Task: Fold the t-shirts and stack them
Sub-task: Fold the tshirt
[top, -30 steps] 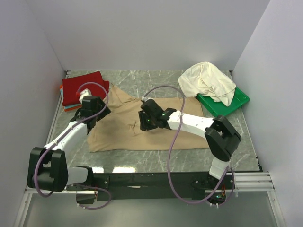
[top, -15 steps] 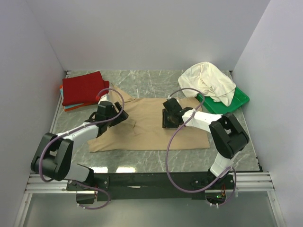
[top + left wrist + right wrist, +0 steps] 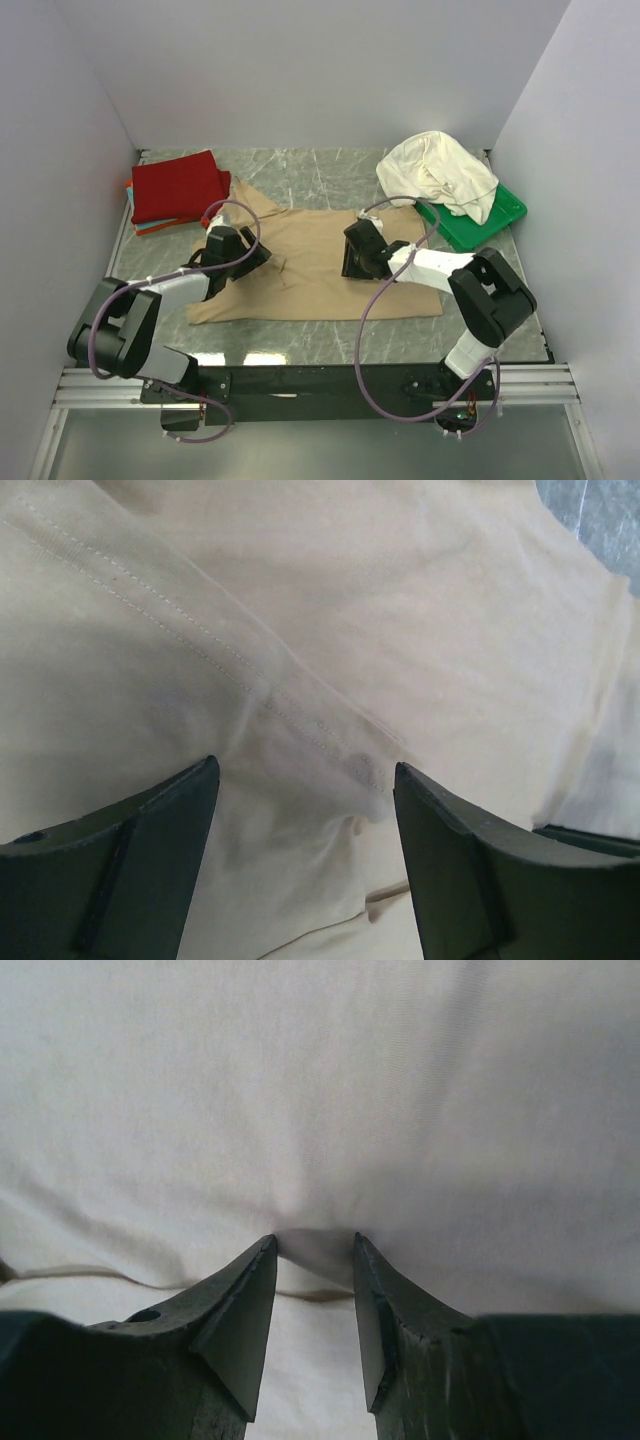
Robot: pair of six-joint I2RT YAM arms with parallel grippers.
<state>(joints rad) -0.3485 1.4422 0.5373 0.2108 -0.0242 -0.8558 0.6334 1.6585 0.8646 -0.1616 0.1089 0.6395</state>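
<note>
A tan-beige t-shirt point(image 3: 305, 270) lies spread flat mid-table. My left gripper point(image 3: 247, 253) rests low over its left part, open: in the left wrist view the gripper point(image 3: 305, 770) has its fingers wide apart over a stitched seam and a small fold of the tan cloth point(image 3: 330, 660). My right gripper point(image 3: 353, 256) is on the shirt's right half. Seen from the right wrist, this gripper point(image 3: 314, 1240) is half open, tips pressed into the cloth point(image 3: 320, 1080), a small pucker between them. A deep red t-shirt point(image 3: 178, 185) lies folded at the back left. A cream-white t-shirt point(image 3: 438, 172) is crumpled at the back right.
The red shirt tops thin orange and teal folded shirts point(image 3: 150, 226) by the left wall. A green tray point(image 3: 492, 216) sits under the cream shirt at the back right. White walls close in the marble table point(image 3: 300, 170) on three sides.
Both grippers have slid right across the tan shirt, and the shirt has stayed nearly in place. The right jaws have narrowed slightly.
</note>
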